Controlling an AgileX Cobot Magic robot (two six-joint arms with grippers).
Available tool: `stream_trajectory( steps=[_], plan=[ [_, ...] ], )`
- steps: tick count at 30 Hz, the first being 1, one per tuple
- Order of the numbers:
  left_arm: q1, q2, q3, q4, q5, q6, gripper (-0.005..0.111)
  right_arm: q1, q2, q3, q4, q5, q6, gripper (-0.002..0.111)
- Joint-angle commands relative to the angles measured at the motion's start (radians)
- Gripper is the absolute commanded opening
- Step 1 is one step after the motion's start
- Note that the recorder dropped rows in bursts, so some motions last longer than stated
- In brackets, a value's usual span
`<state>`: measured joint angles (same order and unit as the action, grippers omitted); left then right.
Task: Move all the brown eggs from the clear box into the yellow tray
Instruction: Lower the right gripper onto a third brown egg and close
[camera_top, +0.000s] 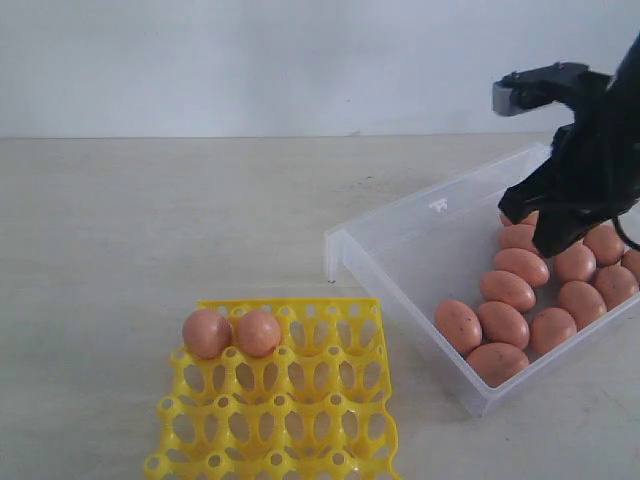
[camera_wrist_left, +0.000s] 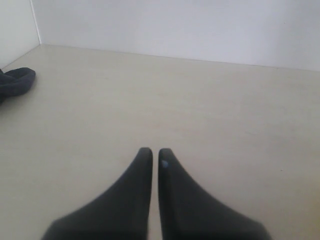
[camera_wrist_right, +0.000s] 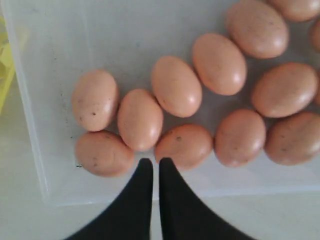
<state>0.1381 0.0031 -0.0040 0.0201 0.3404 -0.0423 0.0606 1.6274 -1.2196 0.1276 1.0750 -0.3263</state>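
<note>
Brown eggs (camera_top: 507, 288) in clear box (camera_top: 420, 250), beige tabletop (camera_top: 150, 230), white wall (camera_top: 250, 60), left pincer (camera_wrist_left: 155, 151) and right pincer (camera_wrist_right: 155, 161) clenched, empty

The right arm (camera_top: 590, 150) is matte black and angular, with a pale grey block (camera_top: 512, 96) at its upper end and a thin dark cable (camera_top: 626, 235) at its side; the right gripper (camera_wrist_right: 155, 162) has two smooth black fingers (camera_wrist_right: 137, 205), broad at the base and curving to narrow rounded tips; the left gripper (camera_wrist_left: 155, 151) looks alike, one finger (camera_wrist_left: 175, 195) bearing a small pale dot (camera_wrist_left: 165, 163) near its tip.
</note>
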Motion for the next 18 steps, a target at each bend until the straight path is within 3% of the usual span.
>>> stream_trajectory(
  steps=[1, 4, 9, 18],
  plan=[
    [-0.009, -0.003, 0.004, 0.0, -0.003, 0.004, 0.004, -0.01, 0.131, -0.088, 0.069, 0.053, -0.072, 0.0],
    [-0.009, -0.003, 0.004, 0.0, -0.003, 0.004, 0.004, -0.008, 0.175, -0.1, 0.101, 0.051, -0.14, 0.007],
    [-0.009, -0.003, 0.004, 0.0, -0.003, 0.004, 0.004, -0.006, 0.217, -0.1, 0.102, 0.015, -0.19, 0.046],
    [-0.009, -0.003, 0.004, 0.0, -0.003, 0.004, 0.004, -0.006, 0.249, -0.1, 0.091, -0.161, -0.309, 0.049]
  ],
)
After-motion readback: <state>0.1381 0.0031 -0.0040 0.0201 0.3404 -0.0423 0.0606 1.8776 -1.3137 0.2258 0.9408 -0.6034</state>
